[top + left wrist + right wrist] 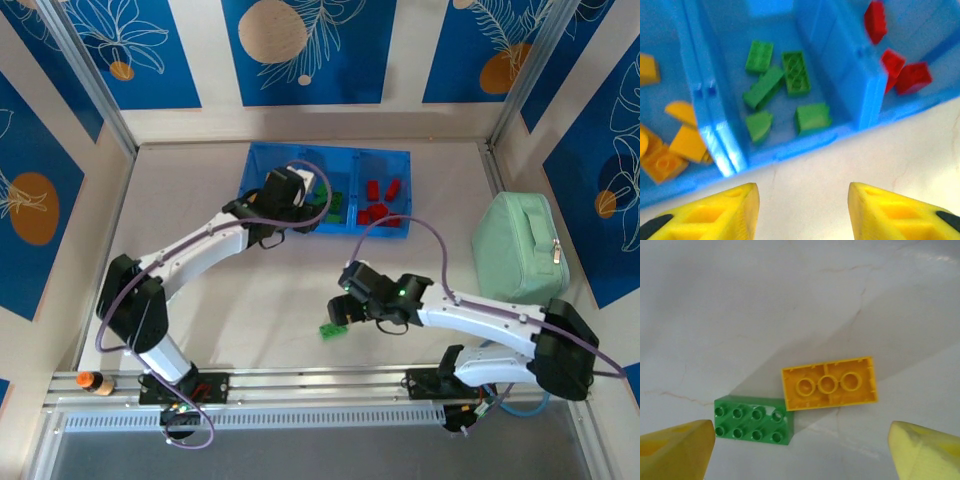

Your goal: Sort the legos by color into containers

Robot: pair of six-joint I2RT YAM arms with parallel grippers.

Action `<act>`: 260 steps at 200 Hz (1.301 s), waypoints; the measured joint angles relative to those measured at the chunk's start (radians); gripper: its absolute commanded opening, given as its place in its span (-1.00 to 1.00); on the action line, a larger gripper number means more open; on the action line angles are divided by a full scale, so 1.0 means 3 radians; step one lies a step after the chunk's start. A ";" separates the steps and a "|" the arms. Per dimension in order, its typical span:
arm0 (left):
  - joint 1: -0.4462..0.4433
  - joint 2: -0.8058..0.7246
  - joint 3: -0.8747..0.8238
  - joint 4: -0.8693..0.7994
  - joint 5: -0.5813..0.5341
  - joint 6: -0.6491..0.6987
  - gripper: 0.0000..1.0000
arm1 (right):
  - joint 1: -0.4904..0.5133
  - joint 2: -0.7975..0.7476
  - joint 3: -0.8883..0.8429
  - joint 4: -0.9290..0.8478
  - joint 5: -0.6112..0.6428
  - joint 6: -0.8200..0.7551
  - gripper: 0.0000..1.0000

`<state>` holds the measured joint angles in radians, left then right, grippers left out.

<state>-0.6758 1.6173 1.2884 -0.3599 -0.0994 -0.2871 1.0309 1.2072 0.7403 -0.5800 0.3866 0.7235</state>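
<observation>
- Legos left to sort: two lie on the desk (250, 300) in front of the right arm. A green brick (752, 420) sits studs-up and a yellow brick (829, 383) lies hollow-side up. They meet at one corner.
- Handling: expect hard, light, smooth plastic that will not deform but may skid or pivot if pinched off-centre. Take each brick across its two long flat sides, near mid-length. Avoid the studs and corners.
- Count in the containers (840, 60), three compartments of one blue bin:
  - Middle: five green pieces (796, 72).
  - Right: four red pieces (892, 62) within the left wrist view.
  - Left: at least four yellow pieces (687, 142), with others cut off by the frame edge.
- Right pincer (800, 455): fingers wide apart, above both loose bricks, touching neither. Because the bricks meet, you will probably need to target one end clear of its neighbour.
- Left pincer (802, 210): fingers apart with nothing between them, over bare desk just beside the bin's near rim.
- One mint-green pouch (520, 245) sits at the right, well apart from the bricks. Do not treat it as a sorting target.
</observation>
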 measured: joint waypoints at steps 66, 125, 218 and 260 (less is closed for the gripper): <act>0.0041 -0.0529 -0.1013 0.0186 -0.0061 -0.0263 0.00 | 0.0474 0.0867 0.0361 -0.0179 0.0019 0.0532 0.82; 0.0050 -0.0932 -0.1512 0.0324 -0.0192 -0.0436 -0.02 | 0.0600 0.1448 0.0661 -0.0257 0.0018 0.0828 0.78; 0.0149 -0.1783 -0.2202 0.0401 -0.0449 -0.0618 -0.02 | 0.0636 0.1837 0.1241 -0.0590 0.0025 0.0945 0.09; 0.0165 -0.1938 -0.2403 0.0403 -0.0473 -0.0713 -0.04 | 0.0544 0.1893 0.1734 -0.0782 0.0127 0.0771 0.09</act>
<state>-0.6262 1.0359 0.5674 -0.2390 -0.2413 -0.5011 1.1942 1.7752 1.2606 -0.8146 0.4248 0.9546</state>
